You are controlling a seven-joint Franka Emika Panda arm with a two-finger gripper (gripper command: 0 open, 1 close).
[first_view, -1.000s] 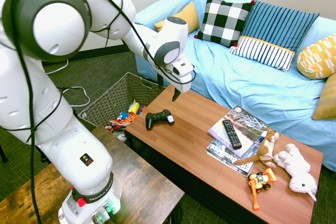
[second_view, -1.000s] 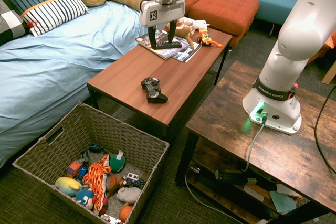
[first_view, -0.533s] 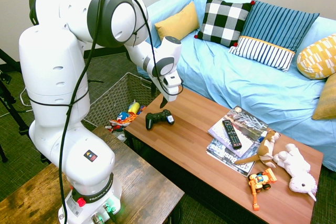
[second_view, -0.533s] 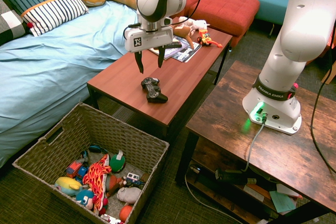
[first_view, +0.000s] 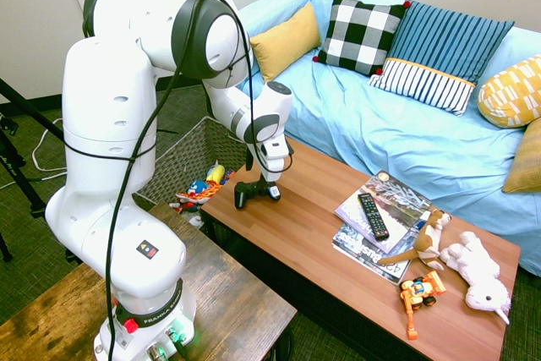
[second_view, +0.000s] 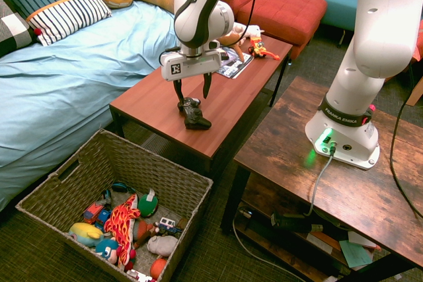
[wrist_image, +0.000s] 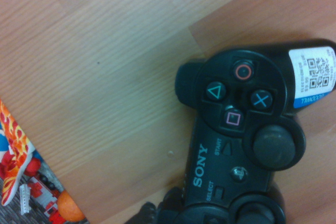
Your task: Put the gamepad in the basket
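Your gripper [second_view: 193, 94] has come down to the gamepad [second_view: 193, 114] on the coffee table [second_view: 149, 100], fingers spread wide, so closing on it looks next, before the basket [second_view: 188, 174]

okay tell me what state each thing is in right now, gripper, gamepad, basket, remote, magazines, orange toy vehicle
gripper: open, just above the gamepad
gamepad: lying on the coffee table, buttons up
basket: upright on the floor, uncovered, toys inside
remote: lying on the magazines
magazines: closed or open, cannot tell; overlapping
orange toy vehicle: on the coffee table
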